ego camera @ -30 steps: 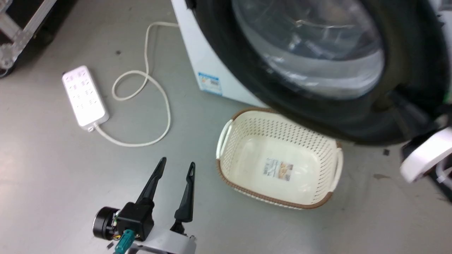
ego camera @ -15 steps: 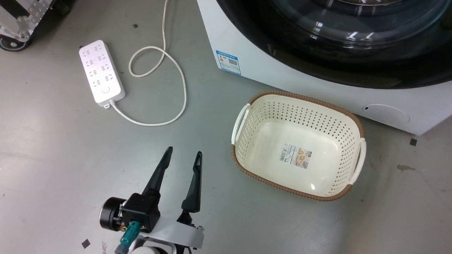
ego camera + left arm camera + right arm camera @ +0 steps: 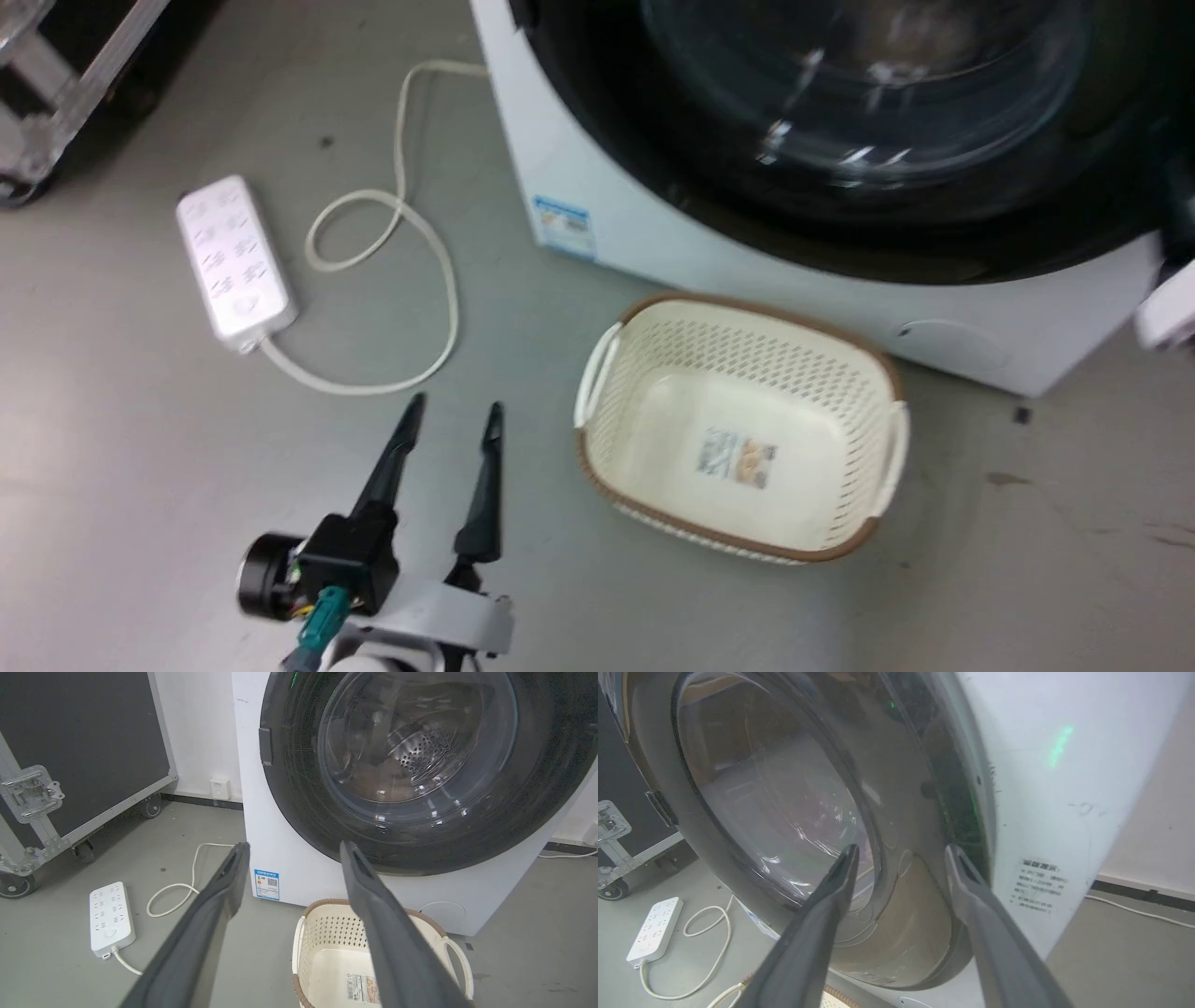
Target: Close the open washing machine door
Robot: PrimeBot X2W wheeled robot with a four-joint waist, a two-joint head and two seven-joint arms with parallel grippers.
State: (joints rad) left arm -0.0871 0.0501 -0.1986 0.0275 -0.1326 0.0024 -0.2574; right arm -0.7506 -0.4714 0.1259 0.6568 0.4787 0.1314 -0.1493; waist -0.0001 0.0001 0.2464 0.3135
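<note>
The washing machine door [image 3: 416, 760] lies flush against the front of the washing machine [image 3: 280, 858], with the right gripper [image 3: 902, 848] spread wide and empty close to its rim and the left gripper [image 3: 456, 404] equally wide and empty above the floor [image 3: 140, 467] beside the basket [image 3: 747, 303].

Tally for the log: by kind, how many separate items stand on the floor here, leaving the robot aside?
Washing machine: 1
Basket: 1
Power strip: 1
Wheeled case: 1
Total: 4
</note>
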